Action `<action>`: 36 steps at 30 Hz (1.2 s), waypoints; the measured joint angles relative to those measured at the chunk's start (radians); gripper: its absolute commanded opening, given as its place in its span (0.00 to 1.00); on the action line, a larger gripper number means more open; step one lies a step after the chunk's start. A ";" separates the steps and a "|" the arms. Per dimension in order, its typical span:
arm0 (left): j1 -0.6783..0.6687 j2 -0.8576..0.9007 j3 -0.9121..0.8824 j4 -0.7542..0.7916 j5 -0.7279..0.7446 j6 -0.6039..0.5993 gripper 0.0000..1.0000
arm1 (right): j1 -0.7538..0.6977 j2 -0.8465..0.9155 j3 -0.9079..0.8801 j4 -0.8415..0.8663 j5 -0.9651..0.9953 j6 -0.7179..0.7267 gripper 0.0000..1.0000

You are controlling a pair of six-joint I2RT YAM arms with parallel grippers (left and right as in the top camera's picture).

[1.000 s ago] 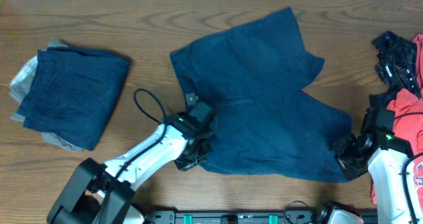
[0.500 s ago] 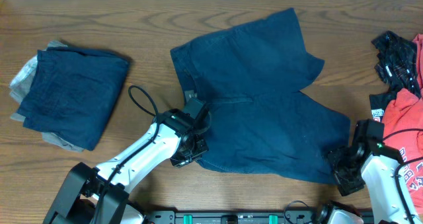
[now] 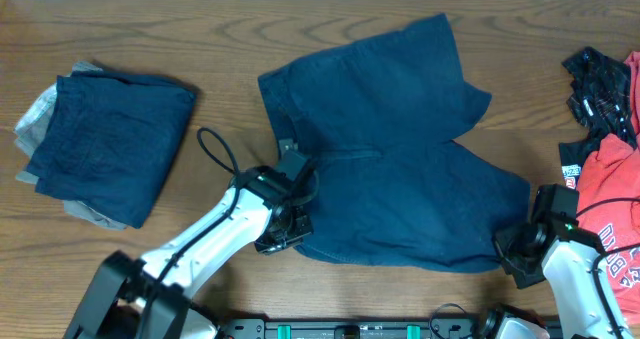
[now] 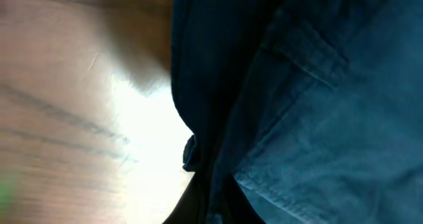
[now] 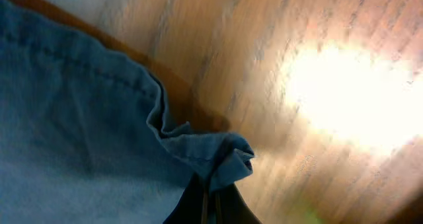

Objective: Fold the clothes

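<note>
- Overhead: left gripper is pinched on the near edge of the navy shorts.
- Right gripper pinches their bunched hem corner.
- Folded pile lies well apart.

Top-down overhead, wrists close on shorts
</note>
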 measured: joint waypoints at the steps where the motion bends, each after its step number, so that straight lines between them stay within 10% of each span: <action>1: 0.000 -0.024 0.000 -0.013 0.000 0.013 0.06 | 0.000 0.000 0.016 -0.034 -0.004 -0.022 0.01; 19: -0.001 -0.777 0.018 -0.201 0.042 0.130 0.06 | 0.000 -0.186 0.663 -0.519 -0.061 -0.339 0.01; 36: -0.001 -0.714 0.037 -0.067 -0.250 -0.060 0.06 | 0.198 0.048 0.839 -0.120 -0.243 -0.612 0.01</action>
